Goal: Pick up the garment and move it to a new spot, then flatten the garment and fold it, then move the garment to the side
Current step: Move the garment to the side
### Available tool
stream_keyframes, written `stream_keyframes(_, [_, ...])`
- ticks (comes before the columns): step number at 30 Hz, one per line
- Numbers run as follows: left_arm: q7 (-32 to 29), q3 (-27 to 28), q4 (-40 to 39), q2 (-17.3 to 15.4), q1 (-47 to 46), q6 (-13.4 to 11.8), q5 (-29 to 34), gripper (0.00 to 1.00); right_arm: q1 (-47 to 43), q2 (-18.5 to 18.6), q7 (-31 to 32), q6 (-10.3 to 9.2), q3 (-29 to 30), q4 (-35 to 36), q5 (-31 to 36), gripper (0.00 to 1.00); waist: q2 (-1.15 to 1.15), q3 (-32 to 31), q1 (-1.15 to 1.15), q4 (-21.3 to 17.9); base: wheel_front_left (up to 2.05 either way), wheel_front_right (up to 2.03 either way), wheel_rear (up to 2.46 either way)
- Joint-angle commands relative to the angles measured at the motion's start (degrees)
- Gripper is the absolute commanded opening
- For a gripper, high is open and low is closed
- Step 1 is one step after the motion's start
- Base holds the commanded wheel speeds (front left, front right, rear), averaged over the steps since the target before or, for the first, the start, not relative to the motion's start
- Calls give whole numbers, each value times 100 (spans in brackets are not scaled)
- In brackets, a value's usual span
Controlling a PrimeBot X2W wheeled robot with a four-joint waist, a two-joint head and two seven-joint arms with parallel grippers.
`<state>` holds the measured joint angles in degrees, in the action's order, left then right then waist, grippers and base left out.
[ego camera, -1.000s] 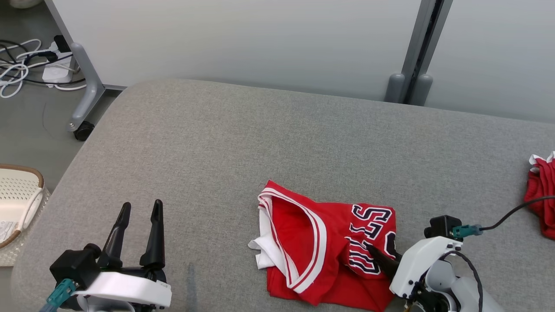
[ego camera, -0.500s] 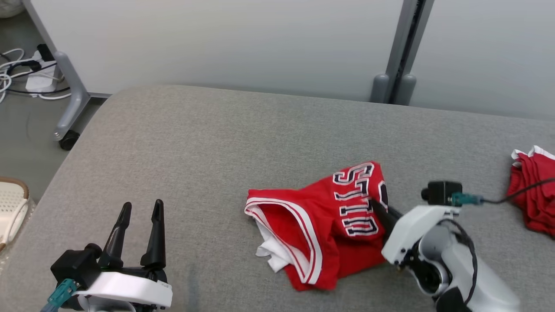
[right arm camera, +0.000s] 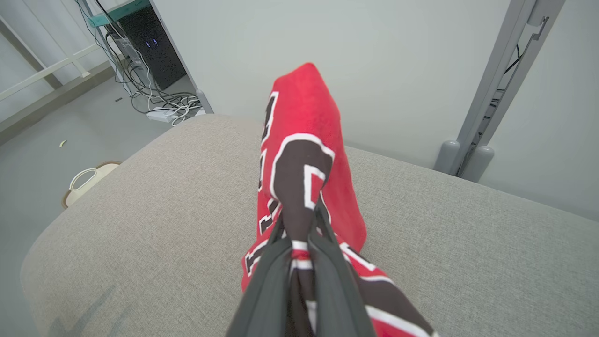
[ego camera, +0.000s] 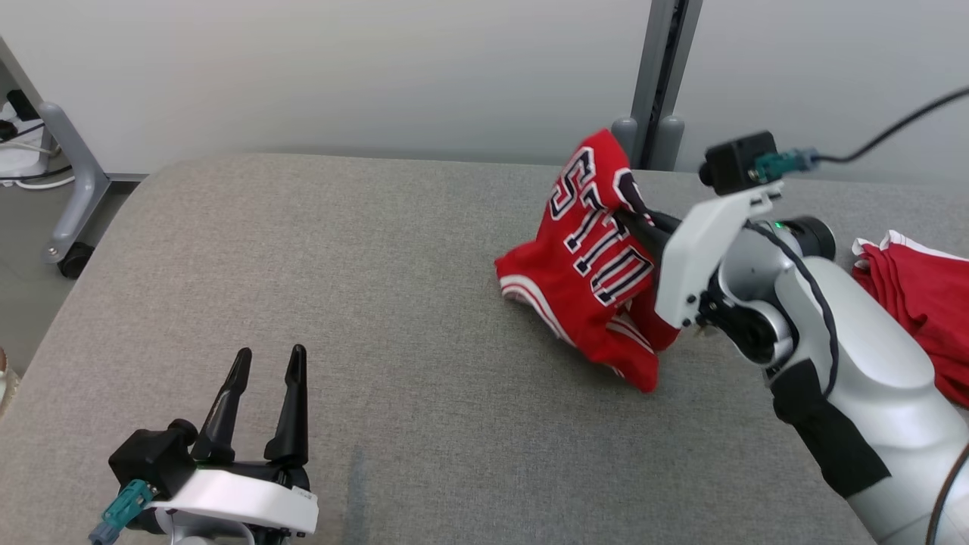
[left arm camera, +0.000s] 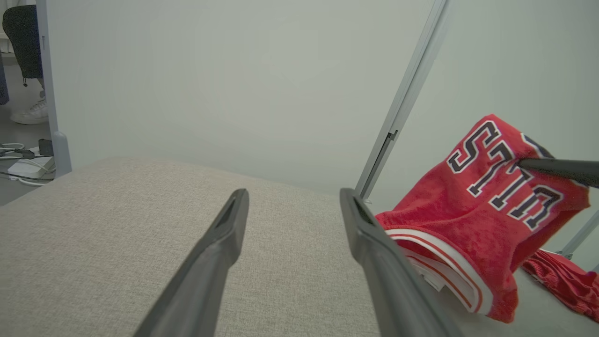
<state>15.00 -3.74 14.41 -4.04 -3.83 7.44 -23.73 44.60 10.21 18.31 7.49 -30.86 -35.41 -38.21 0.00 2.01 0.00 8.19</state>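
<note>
Grey padded table [ego camera: 378, 303], red cloth [ego camera: 923, 288]

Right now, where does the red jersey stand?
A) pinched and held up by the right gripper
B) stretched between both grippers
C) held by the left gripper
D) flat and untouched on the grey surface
A: the right gripper is shut on the red jersey at its lettering, its upper part raised off the grey surface; the left gripper stands open and apart.
</note>
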Motion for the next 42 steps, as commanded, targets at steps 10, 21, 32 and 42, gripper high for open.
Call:
stream_keyframes(10, [21, -29, -8, -37, -196, 10, -73, 100, 888, -81, 708, 0, -1, -75, -336, 0, 0, 273, 0, -270, 0, 0, 0])
stream_keyframes(21, [20, -82, -101, -281, -347, 10, -148, 100, 896, 619, 816, 1, 431, -436, -37, 0, 0, 683, 0, -752, 0, 0, 0])
stream_keyframes(32, [14, -293, -244, -646, -557, 10, -227, 100, 901, 1143, 254, 0, 1003, -933, 483, 0, 0, 1150, 0, -1245, 0, 0, 0])
stream_keyframes(42, [15, -438, -333, -810, -704, 10, -278, 100, 1194, 1488, 116, 0, 1272, -1180, 1296, 0, 0, 1436, 0, -1358, 0, 0, 0])
